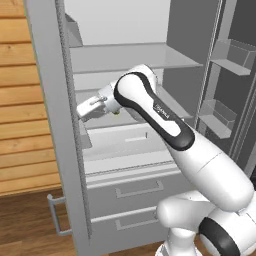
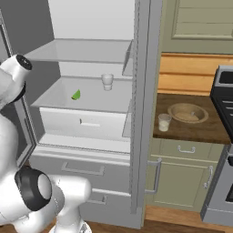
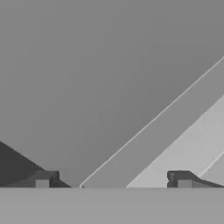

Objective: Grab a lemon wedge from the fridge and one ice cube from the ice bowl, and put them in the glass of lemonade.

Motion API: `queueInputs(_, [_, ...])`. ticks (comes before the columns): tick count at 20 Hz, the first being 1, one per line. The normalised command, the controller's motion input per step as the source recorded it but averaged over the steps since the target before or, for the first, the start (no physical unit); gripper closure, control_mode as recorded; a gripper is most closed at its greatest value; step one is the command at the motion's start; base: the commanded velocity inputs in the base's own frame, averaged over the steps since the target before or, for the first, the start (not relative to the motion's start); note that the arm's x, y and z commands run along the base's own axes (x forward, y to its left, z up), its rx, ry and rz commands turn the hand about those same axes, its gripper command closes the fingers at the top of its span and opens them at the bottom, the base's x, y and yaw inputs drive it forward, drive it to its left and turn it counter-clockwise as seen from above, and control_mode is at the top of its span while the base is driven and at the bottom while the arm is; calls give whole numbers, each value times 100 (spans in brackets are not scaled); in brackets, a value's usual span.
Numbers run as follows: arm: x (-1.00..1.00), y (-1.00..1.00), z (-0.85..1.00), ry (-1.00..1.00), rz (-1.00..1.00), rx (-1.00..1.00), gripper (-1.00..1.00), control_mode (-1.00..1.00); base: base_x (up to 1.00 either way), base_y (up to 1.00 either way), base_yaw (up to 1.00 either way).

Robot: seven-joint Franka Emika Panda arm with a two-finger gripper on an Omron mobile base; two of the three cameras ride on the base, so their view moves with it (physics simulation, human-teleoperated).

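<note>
You have the fridge (image 2: 91,136) open in front of you, its doors swung wide to both sides. The lemon wedge (image 2: 76,94) lies on the middle shelf (image 2: 104,98), toward its left part as the right base view shows it. A small clear cup (image 2: 107,81) stands farther back on that same shelf, well apart from the wedge. Below the shelf is a pale drawer (image 2: 86,123) with a short handle.

Your arm (image 1: 165,125) is in front of the fridge, off to the left, the hand (image 1: 92,107) close to the left door's edge in the left base view. In the hand view your fingers (image 3: 43,179) stand wide apart with nothing between them, facing plain grey fridge surfaces.

Off to the right, on the wooden counter (image 2: 200,129), the ice bowl (image 2: 188,113) sits near the stove (image 2: 225,109). The glass of lemonade (image 2: 164,122) stands just beside the bowl, on its left
</note>
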Motion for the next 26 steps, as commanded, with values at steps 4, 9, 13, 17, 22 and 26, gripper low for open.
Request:
queueInputs(4, [-30,57,27,-13,1,-15,-100,-100,0,0,0])
queueInputs(9, [-44,-63,65,-6,-22,-12,-100,-100,0,0,0])
queueInputs(13, [-49,-100,72,-5,-32,-4,-100,-100,0,0,0])
queueInputs(17, [-48,-100,8,-9,-35,-10,-100,-100,0,0,0])
queueInputs(22, [-34,-100,0,-4,-41,-13,-100,-100,0,0,0])
queueInputs(26, [-26,-100,-15,0,-43,-9,-100,-100,0,0,0])
